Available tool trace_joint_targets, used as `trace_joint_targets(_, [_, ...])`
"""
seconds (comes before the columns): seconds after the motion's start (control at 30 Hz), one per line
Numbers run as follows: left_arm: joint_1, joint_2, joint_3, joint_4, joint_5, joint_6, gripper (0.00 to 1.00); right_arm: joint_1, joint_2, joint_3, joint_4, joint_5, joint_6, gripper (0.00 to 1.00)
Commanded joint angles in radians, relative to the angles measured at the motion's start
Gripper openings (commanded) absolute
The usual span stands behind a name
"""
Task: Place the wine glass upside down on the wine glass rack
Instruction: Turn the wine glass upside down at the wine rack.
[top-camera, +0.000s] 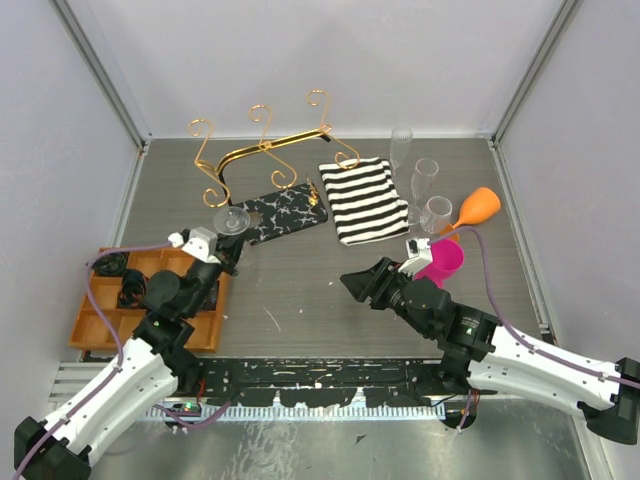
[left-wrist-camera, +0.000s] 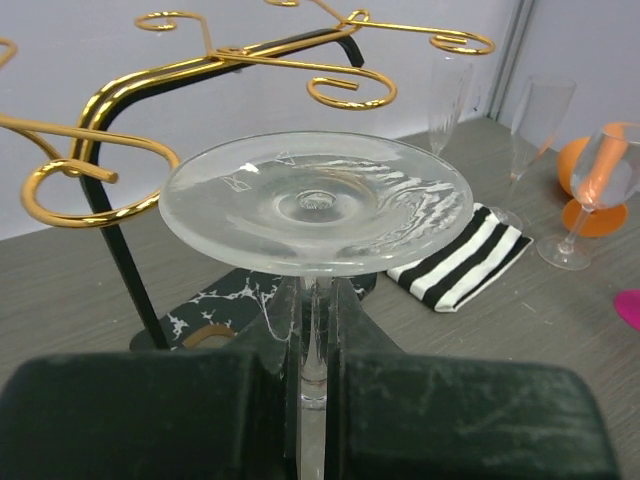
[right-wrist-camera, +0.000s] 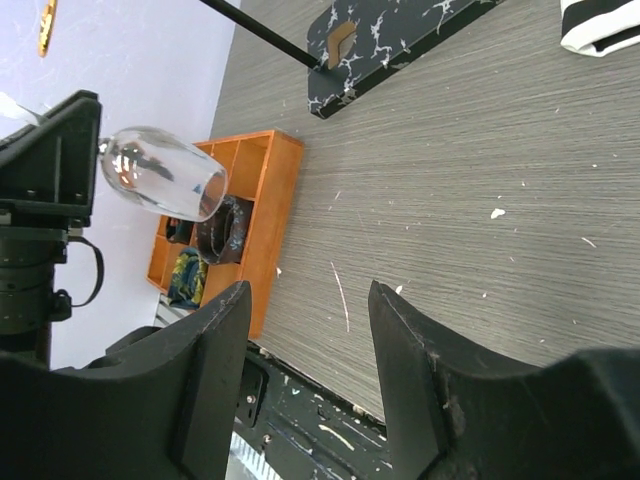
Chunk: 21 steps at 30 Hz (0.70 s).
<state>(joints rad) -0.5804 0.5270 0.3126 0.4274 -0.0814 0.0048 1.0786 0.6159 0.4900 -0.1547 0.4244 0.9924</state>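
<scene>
My left gripper (top-camera: 226, 238) is shut on the stem of a clear wine glass (top-camera: 232, 220), held upside down with its round foot on top. In the left wrist view the foot (left-wrist-camera: 316, 200) fills the middle and the stem runs between my fingers (left-wrist-camera: 270, 330). The glass sits just in front of the wine glass rack (top-camera: 265, 148), level with a gold scroll hook (left-wrist-camera: 90, 170), above the rack's black marbled base (top-camera: 285, 212). The bowl shows in the right wrist view (right-wrist-camera: 160, 172). My right gripper (top-camera: 352, 283) is open and empty, well above the mid table (right-wrist-camera: 310, 300).
A black-and-white striped cloth (top-camera: 362, 198) lies right of the rack base. Three clear glasses (top-camera: 425, 180), an orange object (top-camera: 478, 208) and a pink cup (top-camera: 440, 262) stand at the right. An orange divided tray (top-camera: 150, 300) sits at the left under my left arm.
</scene>
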Motion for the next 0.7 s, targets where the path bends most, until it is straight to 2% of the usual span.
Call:
trace_joint_targets(0.0, [0.006, 0.051, 0.035, 0.055, 0.106, -0.038, 0.00, 0.001, -0.037, -0.004, 0.049, 0.022, -0.009, 0.56])
trace_joint_targets(0.1, [0.007, 0.143, 0.073, 0.087, 0.205, -0.070, 0.00, 0.000, -0.043, -0.005, 0.042, 0.044, -0.021, 0.56])
trace_joint_targets(0.23, [-0.022, 0.244, 0.088, 0.203, 0.243, -0.104, 0.00, 0.001, -0.049, -0.005, 0.018, 0.063, -0.022, 0.56])
trace_joint_targets(0.37, [-0.191, 0.351, 0.157, 0.205, 0.142, 0.034, 0.00, 0.000, -0.067, -0.018, 0.011, 0.073, -0.012, 0.56])
trace_joint_targets(0.47, [-0.305, 0.442, 0.206, 0.243, 0.101, 0.085, 0.00, 0.000, -0.080, -0.029, 0.007, 0.077, -0.009, 0.56])
trace_joint_targets(0.67, [-0.331, 0.647, 0.305, 0.398, 0.112, 0.074, 0.00, 0.000, -0.115, -0.031, -0.031, 0.095, -0.015, 0.56])
